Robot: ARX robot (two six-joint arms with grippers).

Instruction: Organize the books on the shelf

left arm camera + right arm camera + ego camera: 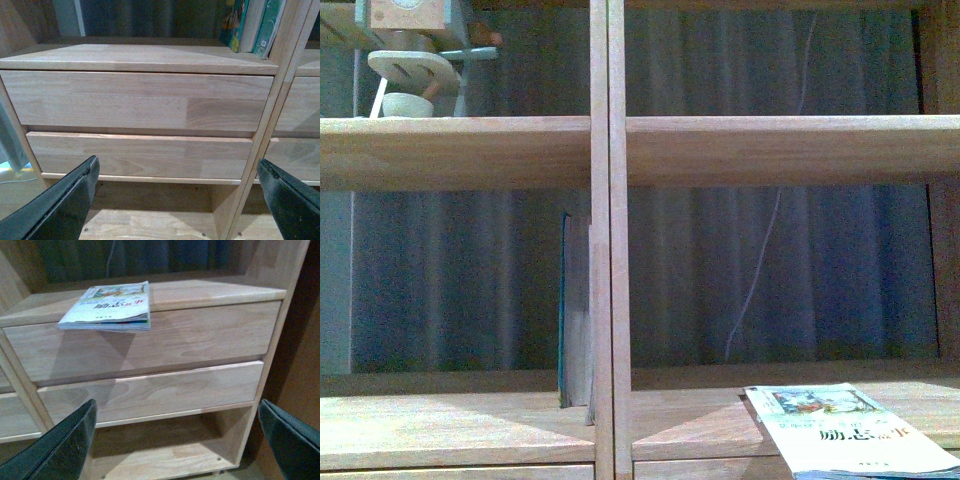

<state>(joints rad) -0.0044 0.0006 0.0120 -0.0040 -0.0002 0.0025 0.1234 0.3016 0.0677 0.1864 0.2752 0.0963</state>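
Book (845,430) flat on shelf (450,150), black Chinese characters

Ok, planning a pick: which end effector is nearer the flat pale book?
Right. The right end effector is before the drawers under the pale book; the left end effector faces the other column's drawers.

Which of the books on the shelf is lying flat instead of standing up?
The pale illustrated book in the right column: it lies flat, overhanging the shelf edge, while the other books stand upright against the centre divider.
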